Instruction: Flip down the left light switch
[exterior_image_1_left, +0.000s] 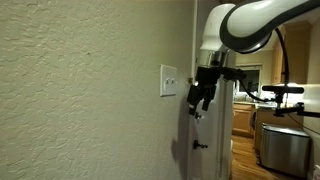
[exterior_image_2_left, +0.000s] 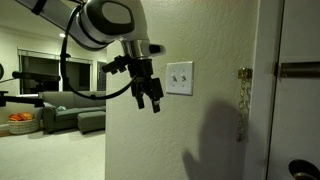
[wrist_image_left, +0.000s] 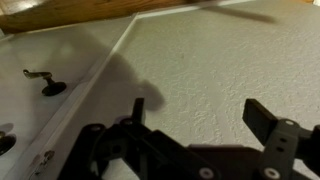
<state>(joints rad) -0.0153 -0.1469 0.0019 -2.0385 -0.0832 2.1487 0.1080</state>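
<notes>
The white switch plate (exterior_image_2_left: 179, 77) sits on the textured wall, and it also shows edge-on in an exterior view (exterior_image_1_left: 168, 82). The left light switch (exterior_image_2_left: 174, 76) is a tiny toggle on the plate; I cannot tell whether it is up or down. My black gripper (exterior_image_2_left: 150, 97) hangs just left of and slightly below the plate, a little off the wall, and it also shows in an exterior view (exterior_image_1_left: 200, 96). In the wrist view the gripper (wrist_image_left: 200, 115) is open and empty, facing bare wall. The plate is out of the wrist view.
A white door with a lever handle (exterior_image_2_left: 300, 70), a chain (exterior_image_2_left: 243, 92) and a knob (exterior_image_2_left: 299, 170) stands right of the switch. The lever also shows in the wrist view (wrist_image_left: 42, 82). A sofa (exterior_image_2_left: 70, 115) and camera stands are in the room behind.
</notes>
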